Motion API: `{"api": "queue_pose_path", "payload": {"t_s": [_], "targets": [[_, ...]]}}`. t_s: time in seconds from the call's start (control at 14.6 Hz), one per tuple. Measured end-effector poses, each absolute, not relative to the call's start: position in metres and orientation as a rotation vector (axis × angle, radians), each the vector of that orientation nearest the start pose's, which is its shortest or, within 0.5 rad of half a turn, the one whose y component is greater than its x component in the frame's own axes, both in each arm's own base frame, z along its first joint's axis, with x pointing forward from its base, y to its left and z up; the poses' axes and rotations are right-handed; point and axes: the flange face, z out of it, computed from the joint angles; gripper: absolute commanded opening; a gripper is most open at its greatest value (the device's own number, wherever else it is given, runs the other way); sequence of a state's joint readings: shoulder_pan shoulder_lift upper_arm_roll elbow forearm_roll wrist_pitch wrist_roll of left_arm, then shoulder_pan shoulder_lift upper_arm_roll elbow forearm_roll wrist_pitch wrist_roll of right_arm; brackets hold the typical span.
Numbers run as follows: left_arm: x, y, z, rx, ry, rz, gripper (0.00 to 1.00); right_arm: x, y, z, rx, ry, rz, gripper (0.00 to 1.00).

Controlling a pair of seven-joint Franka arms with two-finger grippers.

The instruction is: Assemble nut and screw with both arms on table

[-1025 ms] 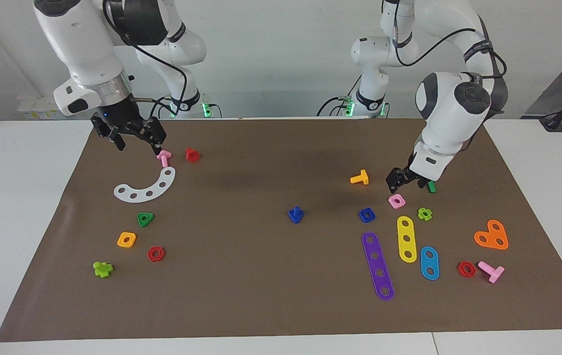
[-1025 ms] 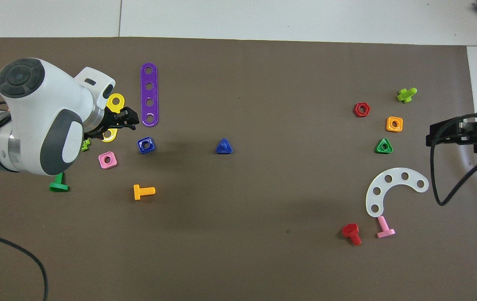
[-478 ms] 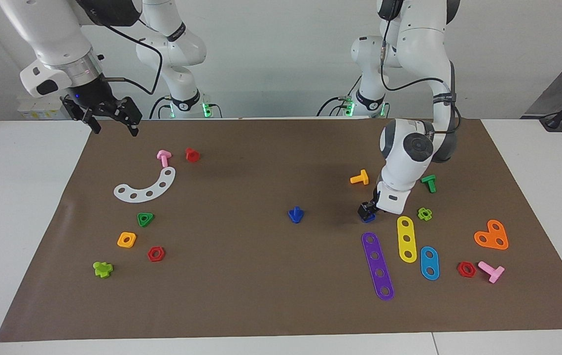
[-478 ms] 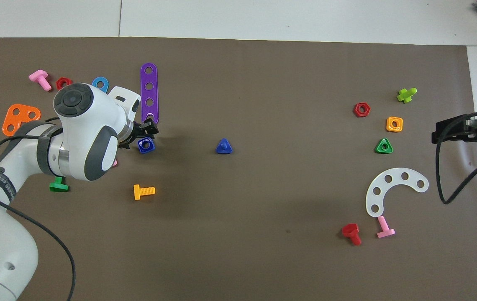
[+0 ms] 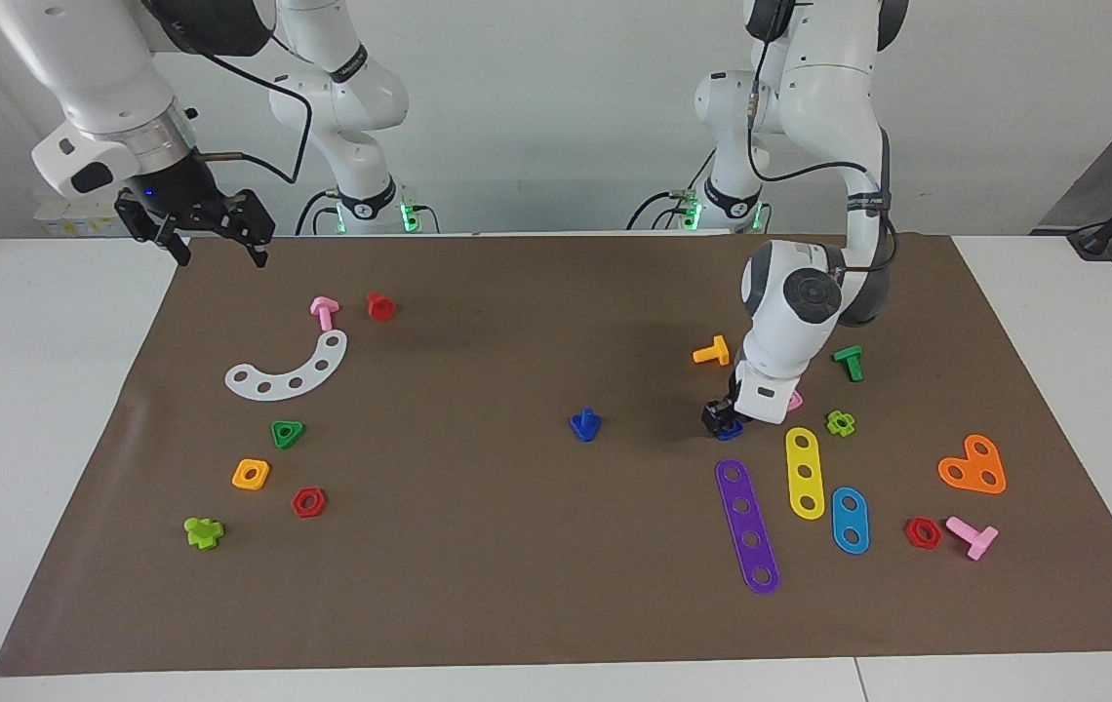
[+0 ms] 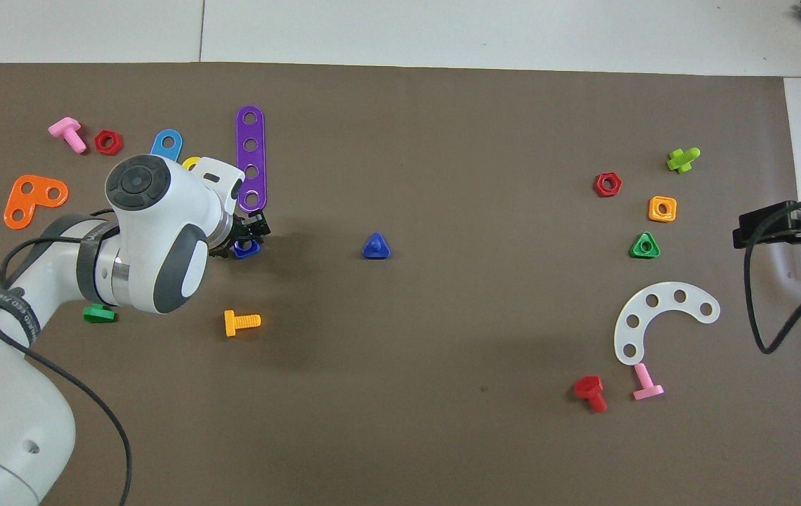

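Screw (image 5: 584, 425): stands on its flat triangular head on the brown mat (image 5: 536, 604), shaft pointing straight up.
Nut (image 5: 729, 428): lies flat beside the screw, toward the left arm's end, hole upward.
Left gripper (image 5: 720, 417): down on the nut — grip cannot be told.
Right gripper (image 5: 215, 244): raised, waiting, fingers spread, empty — well apart from the screw.

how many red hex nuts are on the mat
2. One red hex nut lies toward the right arm's end, beside the orange square nut; the other toward the left arm's end, beside the pink bolt. The left arm could hide more.
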State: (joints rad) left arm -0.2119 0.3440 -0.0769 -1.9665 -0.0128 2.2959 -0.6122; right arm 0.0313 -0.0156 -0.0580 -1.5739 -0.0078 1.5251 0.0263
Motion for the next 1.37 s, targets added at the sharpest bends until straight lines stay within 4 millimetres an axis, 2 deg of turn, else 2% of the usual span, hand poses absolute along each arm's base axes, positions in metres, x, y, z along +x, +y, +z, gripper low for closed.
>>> {"api": "queue_pose_path", "payload": {"t_s": [0.41, 0.75, 1.03, 1.16, 1.37], "targets": [[0.581, -0.182, 0.296, -3.124, -0.509, 0.049, 0.53, 0.545, -0.016, 0.628, -3.146, 0.101, 0.053, 1.00], [0.581, -0.182, 0.296, -3.116, -0.492, 0.051, 0.42, 0.545, -0.015, 0.626, -3.146, 0.101, 0.056, 1.00], [0.582, -0.180, 0.297, -3.106, -0.475, 0.044, 0.27, 0.545, -0.015, 0.626, -3.146, 0.101, 0.058, 1.00], [0.587, -0.180, 0.305, -3.099, -0.465, 0.037, 0.14, 0.545, -0.015, 0.626, -3.146, 0.101, 0.059, 1.00], [0.601, -0.184, 0.329, -3.112, -0.456, -0.012, 0.04, 0.545, -0.015, 0.625, -3.146, 0.102, 0.060, 1.00]]}}
